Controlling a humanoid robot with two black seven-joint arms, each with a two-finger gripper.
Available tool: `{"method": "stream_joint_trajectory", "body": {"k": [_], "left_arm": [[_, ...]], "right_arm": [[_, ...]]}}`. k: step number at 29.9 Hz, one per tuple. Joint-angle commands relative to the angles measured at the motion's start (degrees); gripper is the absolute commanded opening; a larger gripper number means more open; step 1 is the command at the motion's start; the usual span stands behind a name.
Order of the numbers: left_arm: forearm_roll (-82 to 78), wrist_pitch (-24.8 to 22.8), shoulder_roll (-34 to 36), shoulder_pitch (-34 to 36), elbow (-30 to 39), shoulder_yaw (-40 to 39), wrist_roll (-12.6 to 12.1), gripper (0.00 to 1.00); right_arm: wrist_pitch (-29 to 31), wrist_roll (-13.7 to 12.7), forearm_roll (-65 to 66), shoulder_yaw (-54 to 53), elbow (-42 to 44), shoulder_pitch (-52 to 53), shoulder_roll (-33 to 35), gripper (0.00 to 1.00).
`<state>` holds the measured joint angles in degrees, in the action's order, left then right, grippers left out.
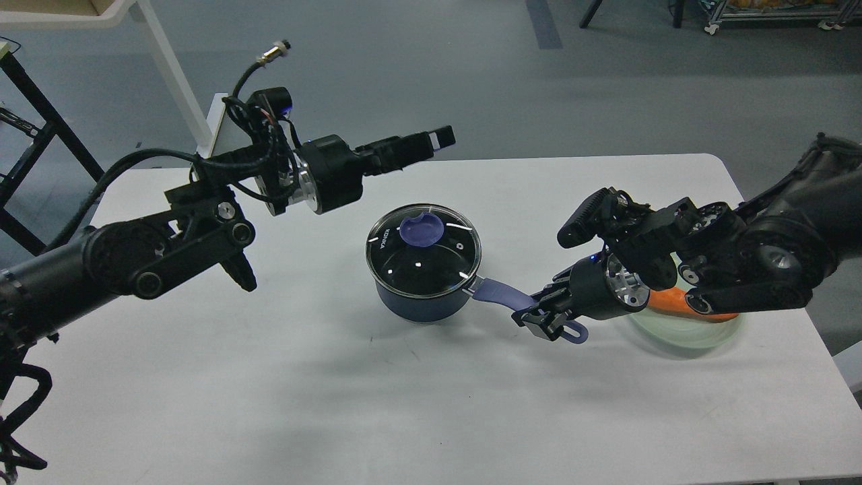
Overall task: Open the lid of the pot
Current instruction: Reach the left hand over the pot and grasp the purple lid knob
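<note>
A small dark-blue saucepan point(421, 300) with a black inside is sitting near the middle of the white counter point(337, 391). Its round clear glass lid with a steel rim point(423, 250) is lying flat on top of it, closed, with the flat purple knob point(421, 229) facing up and white "KONKA" lettering showing near the left edge. The pot's long lavender-purple handle point(502, 294) is pointing to the right and slightly toward the robot, ending in a loop hole.

The right gripper point(545, 322) is reaching in from the right at counter level, and its jaws are closing around the far end of the handle, just before the loop, which is sticking out below them. Behind that arm, a pale green plate point(680, 333) is resting on the counter with an orange carrot point(673, 303) on it, both partly hidden by the arm.

The left gripper point(441, 138) is hovering above the counter, up and to the left of the lid, well apart from the knob. Its jaws are pointing right and are seen edge-on, so I cannot tell how wide they are standing.
</note>
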<state>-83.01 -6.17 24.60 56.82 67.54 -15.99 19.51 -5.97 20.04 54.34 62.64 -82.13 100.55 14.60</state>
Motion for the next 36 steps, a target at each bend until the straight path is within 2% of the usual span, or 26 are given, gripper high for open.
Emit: {"method": "stream_joint_trajectory", "body": {"k": [1,4,10,14,19,31,33,36], "left_arm": [[-15.40,3.70,-1.66,1.28,0.31,5.61,0.18,0.99],[-18.77,6.25,-1.93,1.45,0.05,8.43,-0.08,0.99],[-20.08,7.31,-3.33,1.37,-4.07,9.66,-2.10,0.99],[-20.62,8.98,-3.25,1.37,-6.97,11.85,-1.93,0.99],[-20.53,11.18,-3.16,1.28,-7.07,16.69,-1.66,0.99],[-19.91,12.15,-2.81,0.75,-7.33,17.05,-1.58,0.98],[-19.91,12.15,-2.54,0.84,-7.33,17.05,-1.40,0.91],[-19.91,12.15,-2.28,0.66,-7.68,17.14,-0.88,0.72]], "right_arm": [[-0.01,0.09,-0.02,-0.42,-0.05,0.00,-0.01,0.21],[0.00,0.09,0.07,-1.12,-0.05,0.00,0.08,0.21],[0.00,0.09,0.15,-1.12,-0.05,0.00,-0.01,0.21],[0.00,0.18,0.33,-1.21,-0.05,0.00,-0.10,0.21],[0.08,0.18,0.33,-1.12,-0.04,0.00,-0.10,0.21],[0.08,0.18,0.33,-1.21,-0.05,0.09,-0.10,0.21],[0.08,0.18,0.33,-1.21,-0.05,0.09,-0.10,0.21],[0.08,0.18,0.33,-1.21,-0.05,0.09,-0.10,0.21]]}}
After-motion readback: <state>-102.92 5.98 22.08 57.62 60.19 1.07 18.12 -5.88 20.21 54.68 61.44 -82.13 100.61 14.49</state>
